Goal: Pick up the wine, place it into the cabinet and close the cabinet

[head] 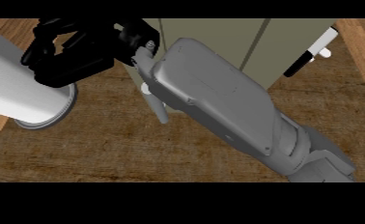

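My right forearm [228, 112] slants up across the wooden worktop [107, 150] toward the olive cabinet [214, 39]. At upper left my black hand [78, 49] shows with fingers curled, at the end of that forearm. It is my right hand.

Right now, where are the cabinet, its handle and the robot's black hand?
cabinet [214, 37]: head view, on its door panel.
handle [158, 108]: head view, on the bar's lower part.
right hand [75, 56]: head view, on the black palm.
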`<state>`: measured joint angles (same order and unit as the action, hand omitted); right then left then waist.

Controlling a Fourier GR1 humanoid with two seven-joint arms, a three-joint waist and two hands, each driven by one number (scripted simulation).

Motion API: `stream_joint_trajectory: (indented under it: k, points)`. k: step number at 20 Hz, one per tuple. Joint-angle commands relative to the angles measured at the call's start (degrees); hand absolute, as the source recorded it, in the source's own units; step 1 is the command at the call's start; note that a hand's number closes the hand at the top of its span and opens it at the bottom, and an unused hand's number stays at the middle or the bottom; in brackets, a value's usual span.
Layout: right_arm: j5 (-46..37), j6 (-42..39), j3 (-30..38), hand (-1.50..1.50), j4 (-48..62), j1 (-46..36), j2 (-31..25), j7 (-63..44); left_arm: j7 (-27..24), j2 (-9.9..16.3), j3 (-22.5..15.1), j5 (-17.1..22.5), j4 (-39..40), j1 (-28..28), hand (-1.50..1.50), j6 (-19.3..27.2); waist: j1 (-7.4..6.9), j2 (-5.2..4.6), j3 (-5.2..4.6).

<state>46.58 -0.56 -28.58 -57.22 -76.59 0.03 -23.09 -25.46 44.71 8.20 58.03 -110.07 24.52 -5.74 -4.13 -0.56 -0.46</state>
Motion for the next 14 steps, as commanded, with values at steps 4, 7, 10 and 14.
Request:
stream_joint_trajectory:
  k: [4,7,10,14]
  points:
    - [-3.8,-1.7,4.9,1.5,12.9,-0.2,-3.9,9.9,2.5,1.2,4.1,2.2,0.3,-0.4,-1.5,0.6,1.39,-0.21,0.42]
    - [-4.8,-0.8,5.3,1.5,15.0,0.9,-5.7,12.3,2.0,0.0,1.4,-0.2,-1.4,1.1,-1.5,0.4,1.37,-0.36,0.41]
    - [-4.5,-2.2,5.6,1.5,16.9,1.2,-6.2,13.5,3.5,1.0,1.5,1.7,-4.0,-0.3,-1.5,-0.4,1.13,-0.65,0.45]
    - [-4.1,-3.4,6.6,1.5,16.9,3.4,-8.7,15.4,4.0,0.3,1.1,3.2,-4.1,-0.8,-1.5,-0.7,2.45,-0.82,0.48]
